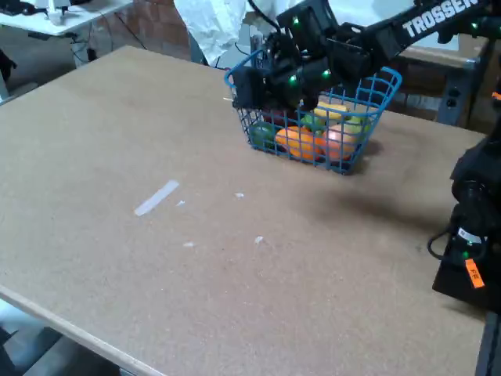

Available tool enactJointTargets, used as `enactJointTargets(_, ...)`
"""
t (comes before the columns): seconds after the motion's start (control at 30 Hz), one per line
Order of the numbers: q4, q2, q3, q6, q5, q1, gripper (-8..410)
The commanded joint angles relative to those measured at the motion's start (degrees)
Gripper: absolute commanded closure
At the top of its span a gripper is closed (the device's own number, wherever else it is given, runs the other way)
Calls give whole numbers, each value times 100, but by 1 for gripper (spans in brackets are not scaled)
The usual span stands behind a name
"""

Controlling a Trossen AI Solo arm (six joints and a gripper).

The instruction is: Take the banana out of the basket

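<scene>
The blue wire basket [376, 94] stands at the far side of the table and holds several toy fruits. A yellow curved piece at its right middle looks like the banana [332, 110], lying partly under the arm. Around it are an orange fruit [300, 142], a green one [262, 133] and a pinkish one [341, 141]. My gripper [275, 95] hangs over the basket's left half, reaching in from the upper right. Against its black body I cannot tell whether the fingertips are open, but they are not touching the banana.
A strip of white tape [156, 197] and small white scraps lie on the brown table [196, 274]. The arm's black base [470, 227] stands at the right edge. A crumpled white [211, 23] cloth or bag is behind the table's far edge.
</scene>
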Motion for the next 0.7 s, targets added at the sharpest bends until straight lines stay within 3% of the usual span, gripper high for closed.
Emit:
enactJointTargets(0.0,197,-98,4,118,107,-13,182)
enactJointTargets(0.1,197,-227,4,127,376,-17,182)
enactJointTargets(0.33,251,-546,125,44,404,-122,182)
enactJointTargets(0.5,-1200,-577,927,68,662,-129,182)
enactJointTargets(0.67,-2649,-507,1967,22,1368,-155,182)
